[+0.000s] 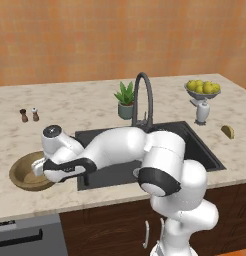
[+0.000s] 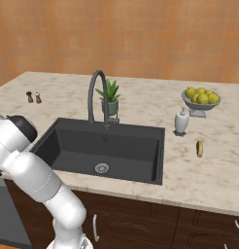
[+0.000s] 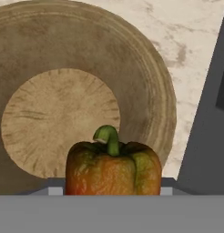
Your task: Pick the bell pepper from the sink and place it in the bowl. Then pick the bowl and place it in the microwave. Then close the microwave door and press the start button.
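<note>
Bell pepper point(image 3: 113, 169) hangs in the hand point(image 1: 41, 169), clamped between the two fingers, right above the bowl.

Largest first: the table point(image 1: 95, 107), a pale marble top, carries everything. The sink point(image 2: 111, 146), set into its middle, lies bare down to the drain. The bowl point(image 1: 24, 172) sits near the table's front edge, just left of the sink's front left corner; in the hand view its floor point(image 3: 50, 118) is bare wood with nothing in it.

By my reading the pick is done and the pepper is carried over the bowl, but not yet dropped. Left to do: let it go, lift the bowl into the microwave, shut the door, press start.

No brand, label or writing can be read anywhere.
</note>
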